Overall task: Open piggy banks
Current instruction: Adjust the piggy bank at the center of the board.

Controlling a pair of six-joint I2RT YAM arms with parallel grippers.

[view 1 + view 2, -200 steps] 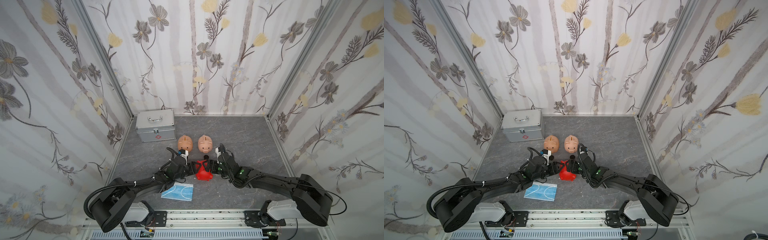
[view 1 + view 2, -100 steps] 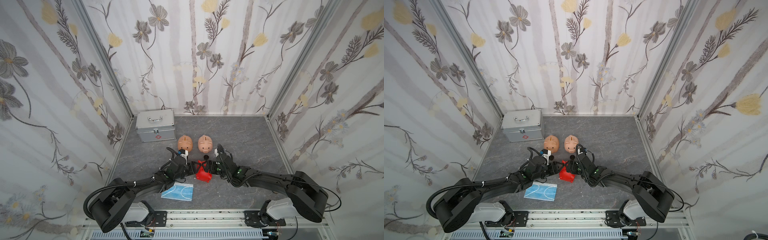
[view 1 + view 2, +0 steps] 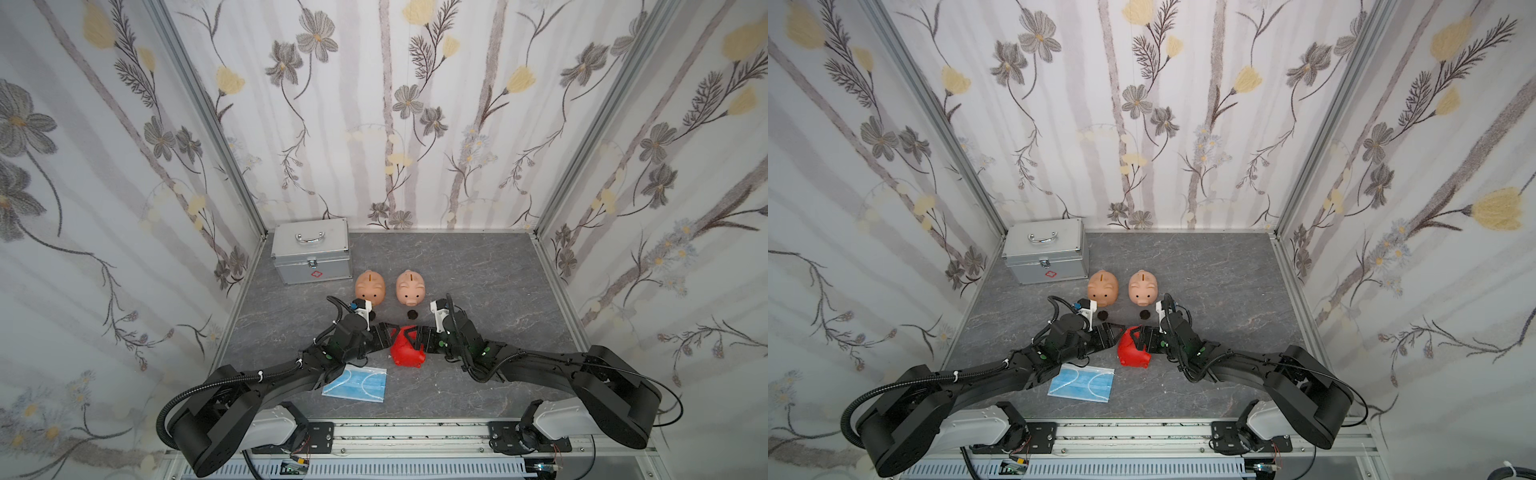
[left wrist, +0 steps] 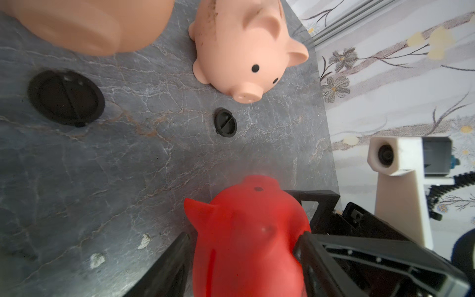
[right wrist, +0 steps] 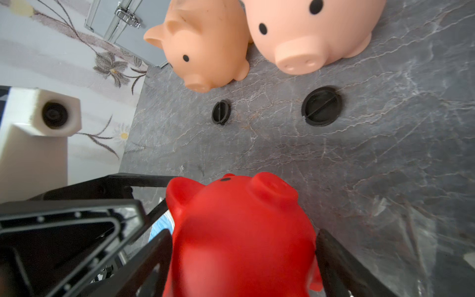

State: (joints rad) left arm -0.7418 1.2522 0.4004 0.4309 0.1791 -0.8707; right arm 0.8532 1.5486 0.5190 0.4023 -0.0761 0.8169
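Note:
The red piggy bank [image 3: 407,353] lies tilted between both grippers in front of the middle; its belly plug is hidden. My right gripper [image 5: 243,232] is shut on its body from the right. The left gripper [image 4: 244,235] has its fingers on either side of the pig from the left, but blur hides whether both press on it. Two peach-pink piggy banks [image 3: 370,284] [image 3: 410,286] stand upright behind. In front of each lies a loose black plug [image 5: 221,112] [image 5: 321,106] on the table.
A silver metal case [image 3: 311,249] with a handle stands at the back left corner. A blue face mask [image 3: 355,384] lies flat near the front, under the left arm. Patterned walls close in the grey table [image 3: 478,291] on three sides.
The red piggy bank has turned and sunk slightly toward the front between the grippers. The right gripper has shifted a little left around it. The pink pigs and plugs have not moved.

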